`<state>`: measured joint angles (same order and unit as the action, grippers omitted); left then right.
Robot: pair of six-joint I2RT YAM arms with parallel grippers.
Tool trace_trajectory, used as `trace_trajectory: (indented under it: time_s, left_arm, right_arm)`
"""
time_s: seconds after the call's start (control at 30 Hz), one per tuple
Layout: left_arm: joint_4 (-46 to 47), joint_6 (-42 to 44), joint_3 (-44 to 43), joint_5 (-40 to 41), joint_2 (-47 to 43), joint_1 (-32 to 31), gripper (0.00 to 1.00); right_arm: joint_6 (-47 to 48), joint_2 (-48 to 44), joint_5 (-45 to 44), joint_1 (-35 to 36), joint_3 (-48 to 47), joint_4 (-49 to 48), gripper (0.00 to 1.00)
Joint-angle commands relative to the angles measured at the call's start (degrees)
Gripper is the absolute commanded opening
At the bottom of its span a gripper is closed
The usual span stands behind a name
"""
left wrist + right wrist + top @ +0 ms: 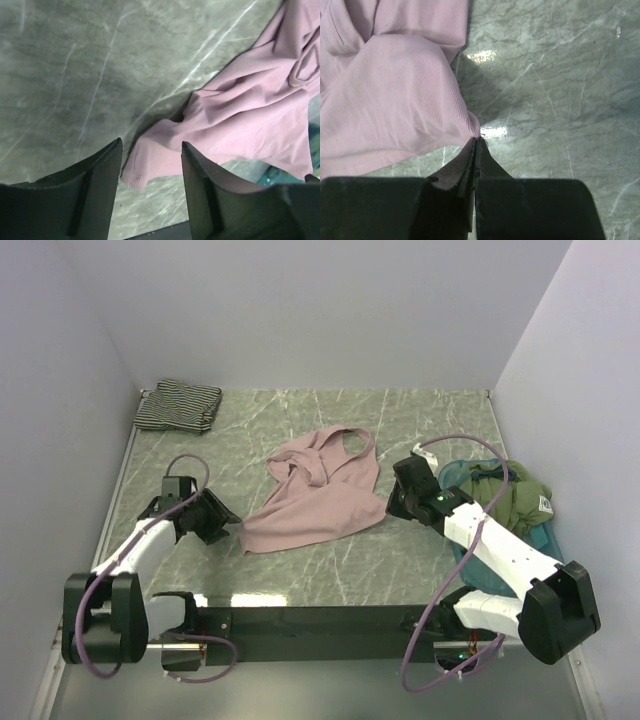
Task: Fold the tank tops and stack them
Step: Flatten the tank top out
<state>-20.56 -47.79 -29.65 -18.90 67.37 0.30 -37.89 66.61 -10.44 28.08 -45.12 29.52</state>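
Note:
The mauve-pink tank top (320,490) lies crumpled and spread in the middle of the table. The striped tank top (178,405) sits folded in the back left corner. My left gripper (230,525) is open just left of the pink top's lower left corner. In the left wrist view that corner (145,167) lies on the table beyond the gap between the fingers, touching neither, and the gripper (151,145) holds nothing. My right gripper (390,505) is at the top's right edge. In the right wrist view the gripper (476,139) is shut, pinching a corner of the pink fabric (395,100).
A teal tray (455,475) stands at the right, under my right arm, with an olive-green garment (515,500) heaped in it. White walls enclose the table on the left, back and right. A black base rail (320,620) runs along the near edge.

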Motion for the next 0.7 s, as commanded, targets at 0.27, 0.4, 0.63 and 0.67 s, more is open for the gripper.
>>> trace_trajectory:
  time_s: [0.27, 0.4, 0.63, 0.67]
  left_arm:
    - [-13.11, -15.22, 1.78, 18.72, -10.25, -15.06, 0.44]
    - [-10.65, -14.52, 2.40, 18.36, -7.79, -15.76, 0.45]
    - [-8.71, -14.35, 2.67, 17.40, -6.56, -16.55, 0.42]
    - [-8.71, -14.44, 2.84, 17.31, -6.47, -16.64, 0.41]
  right_arm:
    - [-0.43, -0.17, -0.99, -0.39, 0.74, -2.80, 0.00]
    - [-0.17, -0.08, -1.08, -0.39, 0.74, -2.89, 0.00]
    - [0.10, -0.60, -1.25, -0.39, 0.91, -2.62, 0.00]
    - [-0.08, -0.52, -1.25, -0.39, 0.83, -2.62, 0.00]
